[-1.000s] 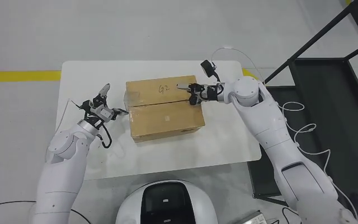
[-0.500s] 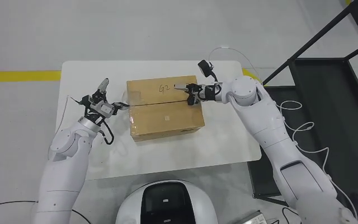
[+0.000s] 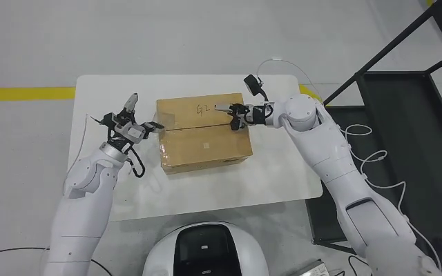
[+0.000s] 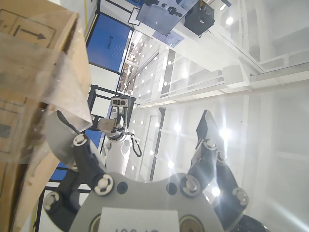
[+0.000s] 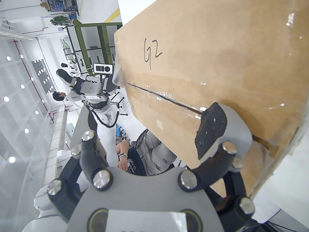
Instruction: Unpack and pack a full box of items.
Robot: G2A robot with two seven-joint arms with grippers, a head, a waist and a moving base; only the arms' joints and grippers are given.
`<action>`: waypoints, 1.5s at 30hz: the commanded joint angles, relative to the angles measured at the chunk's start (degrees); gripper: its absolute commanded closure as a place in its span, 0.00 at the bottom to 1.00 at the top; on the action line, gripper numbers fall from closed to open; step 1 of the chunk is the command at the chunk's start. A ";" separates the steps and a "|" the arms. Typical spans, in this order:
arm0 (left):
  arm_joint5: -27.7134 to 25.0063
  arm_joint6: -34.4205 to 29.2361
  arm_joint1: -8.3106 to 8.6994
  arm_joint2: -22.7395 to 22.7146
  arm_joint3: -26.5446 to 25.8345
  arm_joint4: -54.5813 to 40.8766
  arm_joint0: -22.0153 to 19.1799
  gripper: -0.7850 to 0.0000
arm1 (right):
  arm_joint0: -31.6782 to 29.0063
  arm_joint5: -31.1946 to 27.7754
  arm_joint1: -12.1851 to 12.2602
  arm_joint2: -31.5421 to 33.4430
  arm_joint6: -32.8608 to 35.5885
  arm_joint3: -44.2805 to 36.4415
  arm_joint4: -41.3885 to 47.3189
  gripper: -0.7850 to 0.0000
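While box (image 3: 203,134) sits taped | left gripper (image 3: 143,114), right gripper (image 3: 226,116) spread, empty | black frame (image 3: 404,117) beside table (image 3: 276,172)

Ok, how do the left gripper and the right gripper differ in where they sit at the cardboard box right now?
The left gripper sits off the left end of the cardboard box; the right gripper is over the top at the right end. The left gripper's finger is beside loose clear tape; the right gripper's pad is at the seam. Both are open, in line with that seam.
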 commanded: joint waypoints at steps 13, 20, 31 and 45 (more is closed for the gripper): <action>-2.34 1.62 0.72 -3.09 2.05 5.40 2.05 0.00 | 1.27 -0.82 -0.40 -1.15 0.15 1.51 0.40 0.00; -4.26 2.89 0.31 -0.95 3.84 6.61 0.10 0.00 | 1.47 -1.16 -0.41 -1.09 0.15 2.02 0.60 0.00; -5.51 6.82 -0.84 3.69 7.53 8.56 -5.35 0.00 | 0.68 -1.26 -0.08 -0.26 -0.13 1.52 0.65 0.00; -8.32 7.72 -2.12 8.63 8.41 10.76 -7.89 0.00 | -0.17 -1.92 0.13 0.46 -0.51 2.14 1.49 0.00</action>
